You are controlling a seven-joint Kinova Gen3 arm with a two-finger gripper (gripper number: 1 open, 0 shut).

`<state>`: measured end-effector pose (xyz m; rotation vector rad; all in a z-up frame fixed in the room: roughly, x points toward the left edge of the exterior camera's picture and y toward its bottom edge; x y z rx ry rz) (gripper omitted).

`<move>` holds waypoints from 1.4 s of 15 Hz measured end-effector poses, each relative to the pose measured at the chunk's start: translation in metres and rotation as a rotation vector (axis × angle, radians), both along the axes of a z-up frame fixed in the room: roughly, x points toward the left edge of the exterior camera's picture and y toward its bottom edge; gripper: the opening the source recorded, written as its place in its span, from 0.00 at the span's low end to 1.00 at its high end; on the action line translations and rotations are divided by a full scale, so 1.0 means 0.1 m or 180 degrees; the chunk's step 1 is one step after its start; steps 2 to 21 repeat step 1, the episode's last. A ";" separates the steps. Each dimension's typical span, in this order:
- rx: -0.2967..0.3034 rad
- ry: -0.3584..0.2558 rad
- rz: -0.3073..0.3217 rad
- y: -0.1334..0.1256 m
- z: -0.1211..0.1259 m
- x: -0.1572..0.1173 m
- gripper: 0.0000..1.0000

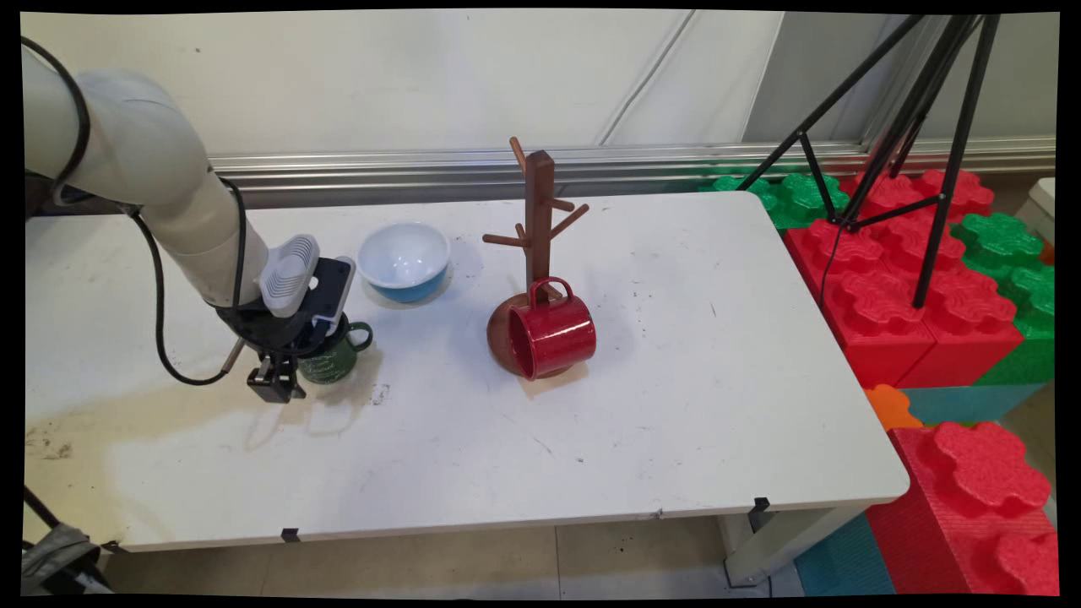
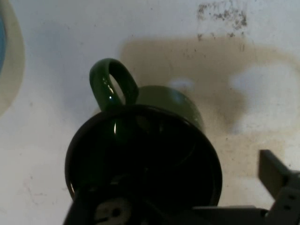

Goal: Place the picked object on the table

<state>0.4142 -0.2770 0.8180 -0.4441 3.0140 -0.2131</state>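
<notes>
A dark green mug [image 1: 336, 356] stands upright on the white table [image 1: 676, 380] at the left, its handle toward the right. My gripper [image 1: 300, 371] hangs straight down over it and is open. In the hand view the green mug [image 2: 145, 159] fills the middle, with its handle [image 2: 112, 84] at the upper left. One finger [image 2: 276, 183] stands outside the rim on the right, clear of the wall. The other finger seems to reach down into the mug's dark inside at the bottom left. Nothing is held.
Just behind the mug sits a blue bowl [image 1: 404, 260] with a white inside. A brown wooden mug tree [image 1: 538, 228] stands mid-table, and a red mug [image 1: 553, 336] hangs by its handle from a low branch of it. Red and green foam blocks [image 1: 912, 287] and a black tripod [image 1: 920, 152] stand beyond the table's right edge.
</notes>
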 end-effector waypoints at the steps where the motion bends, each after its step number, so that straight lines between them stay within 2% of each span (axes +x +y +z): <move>1: -0.0002 -0.0001 0.0003 0.00 0.00 0.00 1.00; 21: -0.0002 -0.0001 0.0003 0.00 0.00 0.00 1.00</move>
